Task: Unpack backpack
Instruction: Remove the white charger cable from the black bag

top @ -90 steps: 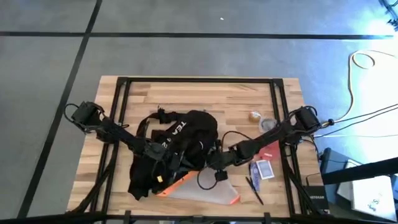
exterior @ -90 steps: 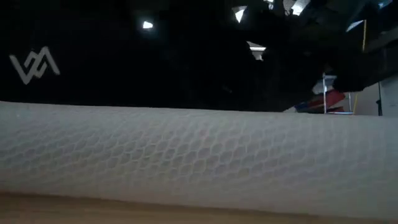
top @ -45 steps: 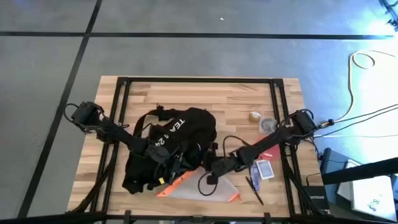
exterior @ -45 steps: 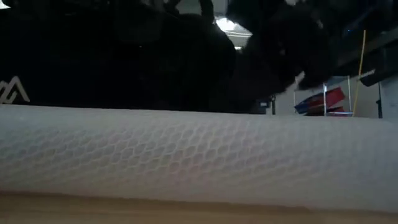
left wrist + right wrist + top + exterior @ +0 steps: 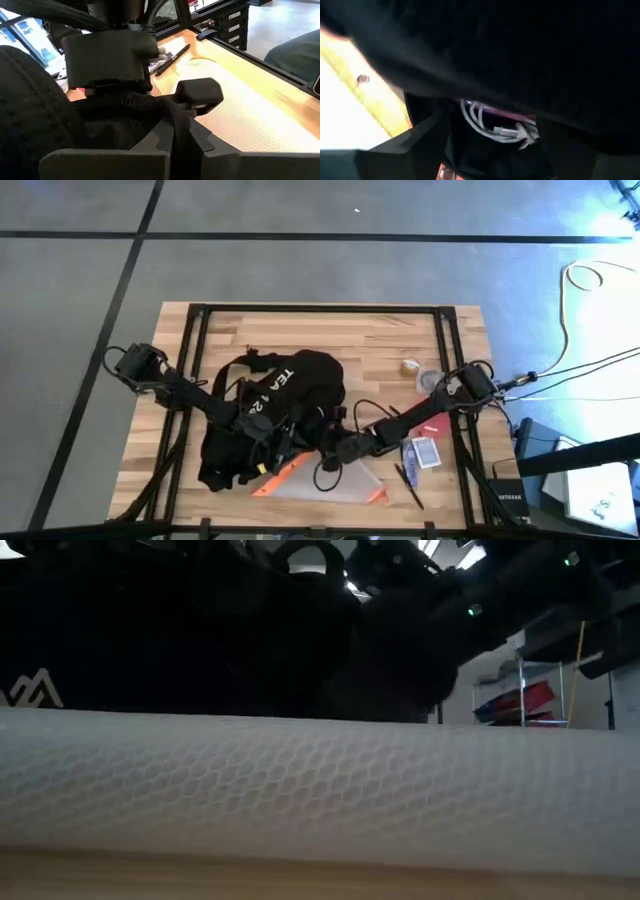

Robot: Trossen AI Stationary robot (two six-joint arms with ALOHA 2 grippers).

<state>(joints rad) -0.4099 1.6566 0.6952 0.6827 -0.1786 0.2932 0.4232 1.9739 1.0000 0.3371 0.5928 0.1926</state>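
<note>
The black backpack (image 5: pixel 275 405) with white lettering lies bunched at the table's middle left. My left gripper (image 5: pixel 263 443) is shut at its near edge. My right gripper (image 5: pixel 330 452) stands open at the backpack's near right side, pointing into the dark opening (image 5: pixel 520 60). There a coiled white cable (image 5: pixel 495 125) shows between its fingers; I cannot tell whether they touch it. A translucent pouch (image 5: pixel 325 480) with orange trim lies flat in front of the backpack and fills the lower half of the low view (image 5: pixel 320 800). My left gripper pinches black backpack fabric (image 5: pixel 137 107) between its two shut fingers (image 5: pixel 172 145), at the pack's near edge. The fabric drapes over the fingertips and hides how many layers are caught. The rest of the backpack lies on the table.
Right of the pouch lie a card deck (image 5: pixel 425 452), a pen (image 5: pixel 408 483) and a red item (image 5: pixel 435 425). Two small objects (image 5: pixel 410 367) sit farther back on the right. Bare wood shows along the table's far edge (image 5: pixel 320 330).
My right gripper has moved only slightly left and is still at the backpack's near right side. The backpack has shifted slightly left with my left gripper, and its lettering has turned a little.
</note>
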